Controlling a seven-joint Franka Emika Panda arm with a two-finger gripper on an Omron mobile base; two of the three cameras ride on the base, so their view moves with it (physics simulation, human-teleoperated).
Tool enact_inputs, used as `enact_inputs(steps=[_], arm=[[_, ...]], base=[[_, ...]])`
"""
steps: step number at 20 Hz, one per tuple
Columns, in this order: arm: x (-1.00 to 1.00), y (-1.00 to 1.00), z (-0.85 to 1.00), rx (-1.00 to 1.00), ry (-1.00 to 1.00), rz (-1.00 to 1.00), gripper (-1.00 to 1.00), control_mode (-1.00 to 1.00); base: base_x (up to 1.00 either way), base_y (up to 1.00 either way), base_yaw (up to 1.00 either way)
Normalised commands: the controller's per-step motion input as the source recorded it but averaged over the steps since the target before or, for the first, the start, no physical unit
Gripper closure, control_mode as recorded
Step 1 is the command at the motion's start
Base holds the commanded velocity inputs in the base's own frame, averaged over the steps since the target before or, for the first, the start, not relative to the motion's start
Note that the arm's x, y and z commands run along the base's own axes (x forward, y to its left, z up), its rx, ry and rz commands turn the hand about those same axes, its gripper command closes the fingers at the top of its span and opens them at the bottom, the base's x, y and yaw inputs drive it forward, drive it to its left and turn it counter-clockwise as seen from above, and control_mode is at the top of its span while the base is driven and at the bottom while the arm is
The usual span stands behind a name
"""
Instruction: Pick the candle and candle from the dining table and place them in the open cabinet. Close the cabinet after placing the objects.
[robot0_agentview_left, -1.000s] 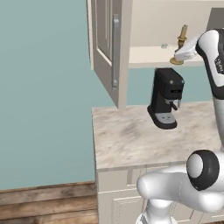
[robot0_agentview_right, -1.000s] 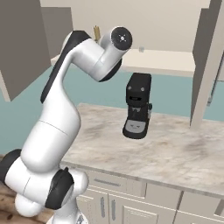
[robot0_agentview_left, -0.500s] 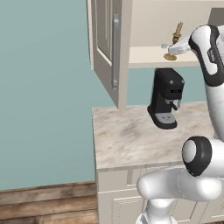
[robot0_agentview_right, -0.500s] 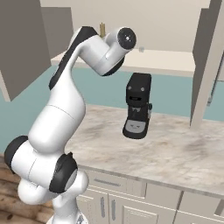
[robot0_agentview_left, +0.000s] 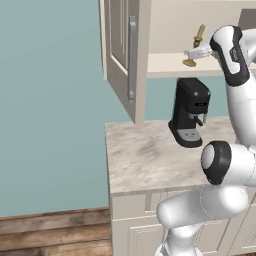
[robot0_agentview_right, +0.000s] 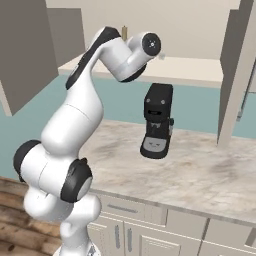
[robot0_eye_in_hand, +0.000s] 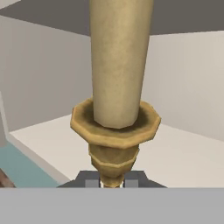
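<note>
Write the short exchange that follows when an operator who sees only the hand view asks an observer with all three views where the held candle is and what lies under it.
Operator: The candle is right in front of my camera. Is it at the cabinet?
Observer: Yes. From the left base view it leans in the closed jaws, with its foot at the front edge of the cabinet shelf.
Operator: What is underneath?
Observer: A black coffee machine stands on the marble counter, just below that shelf.
</note>
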Motion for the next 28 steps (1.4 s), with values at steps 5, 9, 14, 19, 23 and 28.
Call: enact_inputs(steps=[5, 9, 14, 19, 23, 28], arm=[[0.22, 0.00, -0.28, -0.01, 0.00, 0.00, 1.00, -1.00], [0.23, 0.00, -0.15, 0.00, 0.00, -0.01, 1.00, -1.00], [0.28, 0.00, -0.04, 0.00, 0.00, -0.02, 1.00, -1.00], [0.35, 0.00, -0.04, 0.00, 0.00, -0.02, 1.00, -1.00], [0.40, 0.00, -0.08, 0.00, 0.00, -0.01, 1.00, -1.00], [0.42, 0.00, -0.09, 0.00, 0.00, 0.00, 1.00, -1.00]], base=[[0.00, 0.00, 0.00], [0.00, 0.00, 0.00], [0.00, 0.00, 0.00], [0.00, 0.00, 0.00], [0.00, 0.00, 0.00], [0.00, 0.00, 0.00]])
